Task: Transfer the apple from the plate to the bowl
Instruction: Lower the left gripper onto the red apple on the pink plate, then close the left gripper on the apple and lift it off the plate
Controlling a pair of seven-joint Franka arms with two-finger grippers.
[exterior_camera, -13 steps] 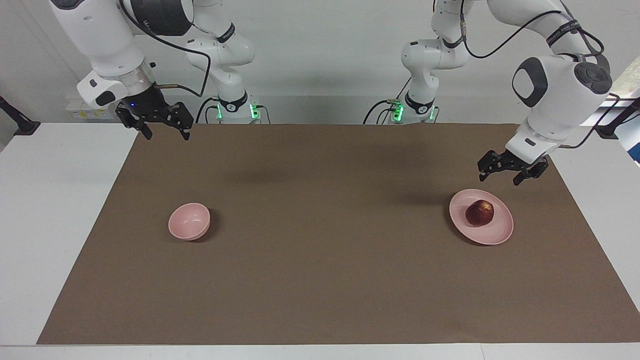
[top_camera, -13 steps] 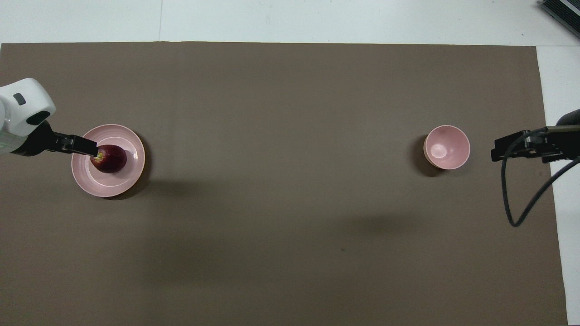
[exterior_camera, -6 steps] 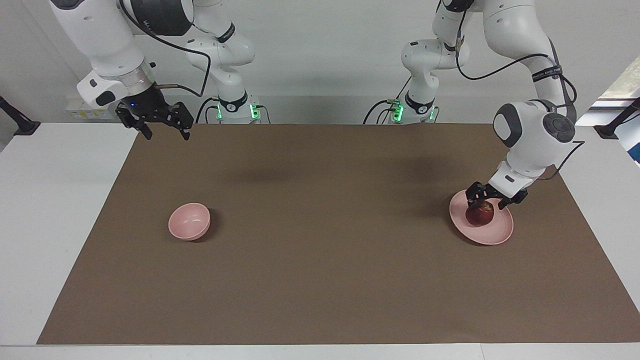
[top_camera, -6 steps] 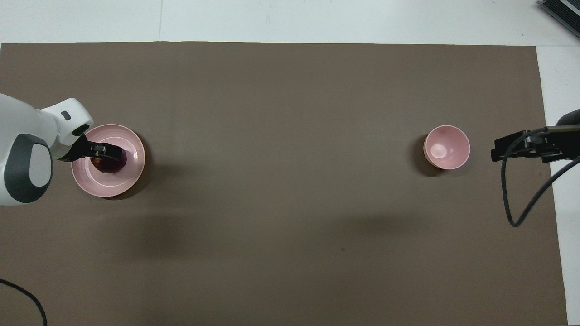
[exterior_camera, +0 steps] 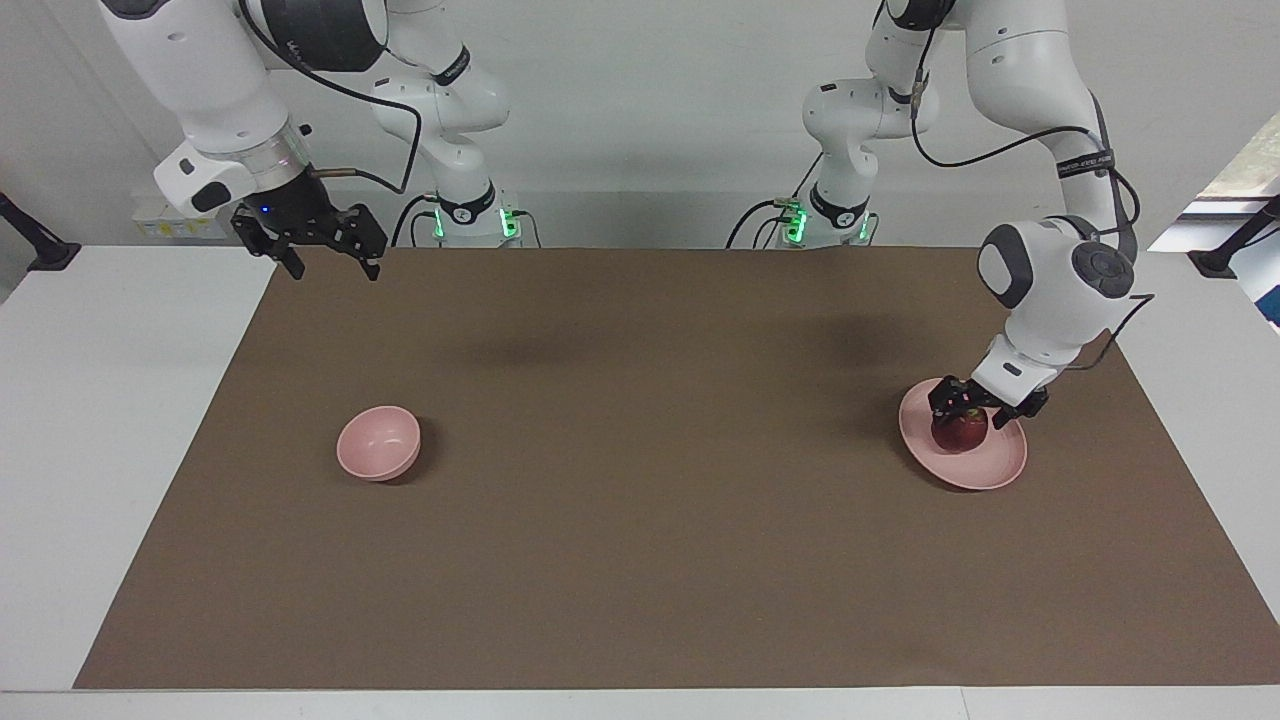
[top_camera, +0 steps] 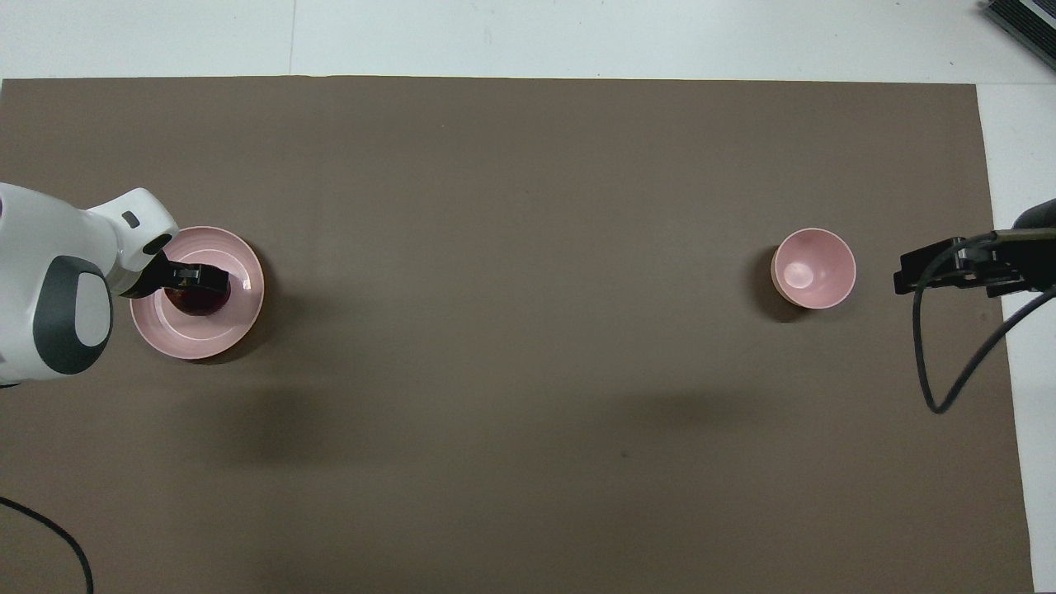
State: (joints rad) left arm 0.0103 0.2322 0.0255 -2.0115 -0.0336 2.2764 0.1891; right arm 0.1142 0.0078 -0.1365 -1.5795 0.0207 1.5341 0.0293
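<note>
At the right of the facing frame we are bringing our left gripper (exterior_camera: 982, 407) down onto the small, glossy dark red apple (exterior_camera: 960, 432). The apple is sitting on the flat pale pink plate (exterior_camera: 1000, 466), directly beneath the gripper, with one finger on each side of it. The fingers are still wide open, not yet pinching the fruit. The small deep pale pink bowl (exterior_camera: 378, 443) is lying well apart at the left of the frame. Our right gripper (exterior_camera: 322, 248) is waiting at upper left, fingers spread apart and holding nothing.
</note>
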